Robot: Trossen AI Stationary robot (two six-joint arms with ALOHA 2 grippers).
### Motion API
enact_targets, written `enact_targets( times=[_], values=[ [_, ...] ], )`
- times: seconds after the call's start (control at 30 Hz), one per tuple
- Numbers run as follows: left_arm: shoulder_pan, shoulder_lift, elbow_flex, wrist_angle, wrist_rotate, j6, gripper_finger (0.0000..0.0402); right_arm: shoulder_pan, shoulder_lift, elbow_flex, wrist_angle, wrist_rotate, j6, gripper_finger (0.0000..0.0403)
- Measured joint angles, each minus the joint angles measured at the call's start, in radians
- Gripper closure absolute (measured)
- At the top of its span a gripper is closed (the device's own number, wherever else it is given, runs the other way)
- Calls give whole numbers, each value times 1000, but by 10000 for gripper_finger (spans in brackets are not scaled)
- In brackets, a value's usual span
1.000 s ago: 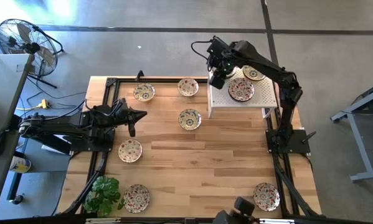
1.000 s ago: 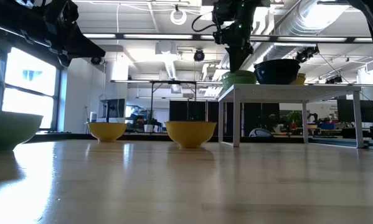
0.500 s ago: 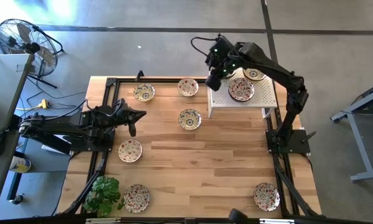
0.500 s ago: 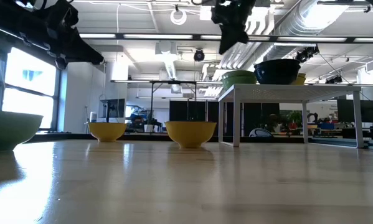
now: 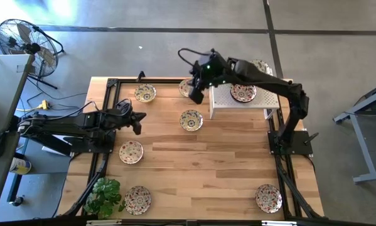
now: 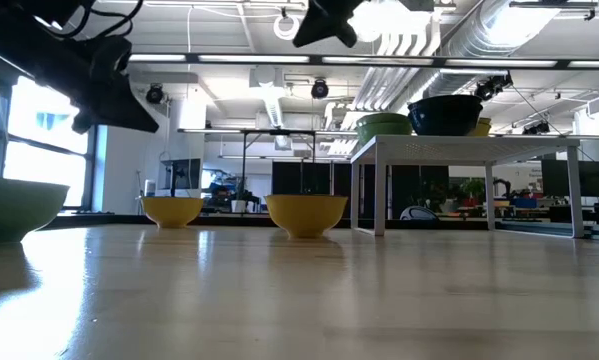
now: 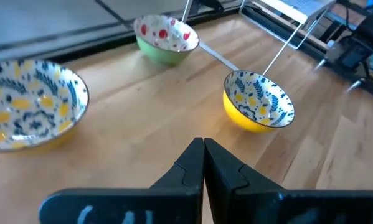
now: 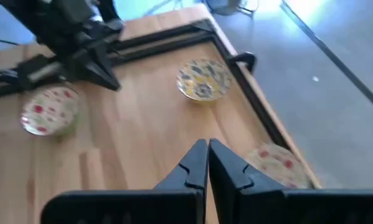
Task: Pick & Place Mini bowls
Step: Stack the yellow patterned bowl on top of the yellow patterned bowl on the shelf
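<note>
Several mini bowls stand on their bases on the wooden table: (image 5: pixel 145 93), (image 5: pixel 191 120), (image 5: pixel 131 152), with others near the front edge. Three more (image 5: pixel 243 93) rest on the white perforated stand (image 5: pixel 267 99) at the far right. My right gripper (image 5: pixel 196 96) is shut and empty. It hovers high over the far edge, just left of the stand and beside a partly hidden bowl (image 5: pixel 185 86). In its wrist view the shut tips (image 8: pixel 207 144) point over bare wood. My left gripper (image 5: pixel 137 124), (image 7: pixel 203 143) is shut and empty above the table's left side.
The black frame rails (image 5: pixel 106 125) run along the table's left and right edges. A green plant (image 5: pixel 103 194) stands at the near left corner. A fan (image 5: pixel 24 41) stands on the floor beyond the far left corner. Bare wood lies in the table's middle and near right.
My right gripper has left the stand, swinging toward the table's left edge and rising, and has tipped from pointing steeply down to a shallower slant. The bowls on the stand stay put. My left gripper has rolled and tipped a little in place.
</note>
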Motion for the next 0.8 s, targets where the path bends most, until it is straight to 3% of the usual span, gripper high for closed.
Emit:
enact_targets(
  times=[0.33, 0.6, 0.8],
  values=[
    [49, 70, 43, -51, 18, -204, 401, 50, -180, -485, 498, -108, 91, 401],
    [205, 223, 140, -48, 229, -221, 401, 85, -431, -752, 548, -48, 131, 402],
    [318, 388, 229, -79, 306, -315, 401, 111, -594, -866, 546, 35, 152, 401]
  ],
)
